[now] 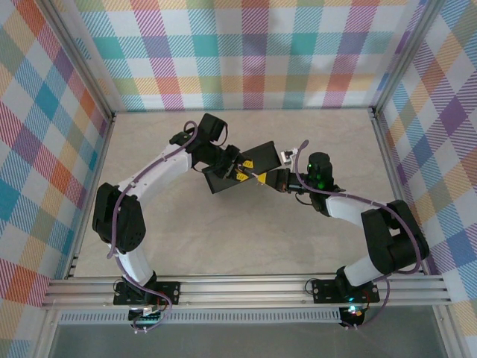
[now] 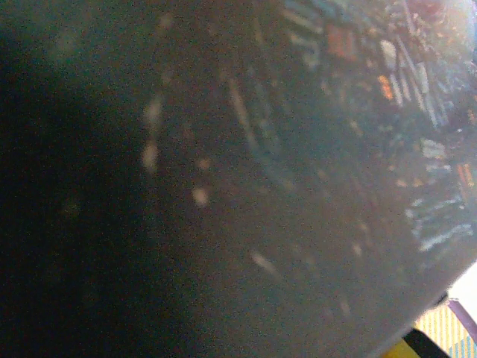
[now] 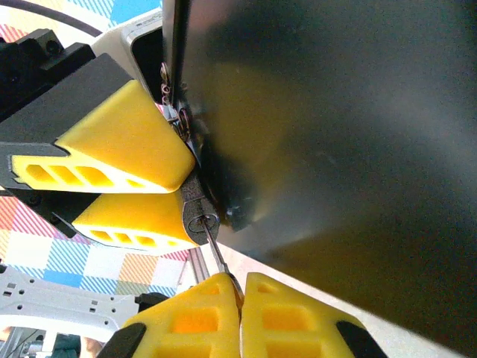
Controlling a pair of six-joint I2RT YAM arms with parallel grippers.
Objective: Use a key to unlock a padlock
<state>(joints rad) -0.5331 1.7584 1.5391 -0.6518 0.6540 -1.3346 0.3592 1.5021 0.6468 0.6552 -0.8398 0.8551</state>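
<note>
Dark tin (image 3: 335,134) crowding padlock (image 3: 198,220), key (image 3: 217,257) pinched by right hand (image 3: 240,287)

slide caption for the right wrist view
Right gripper pinches a thin metal key at the small dark grey padlock held by the left gripper.

Table (image 1: 246,239): pale beige top, faint marbled pattern, matte, bare across most of its surface. Aluminium rails (image 1: 246,292) along near edge, more framing up both sides. Left arm base (image 1: 145,291) and right arm base (image 1: 339,289) bolted on black plates at near rail, well apart. Dark tin (image 1: 222,181) over table middle; cannot tell whether it touches surface. Soft arm shadows on top
</note>
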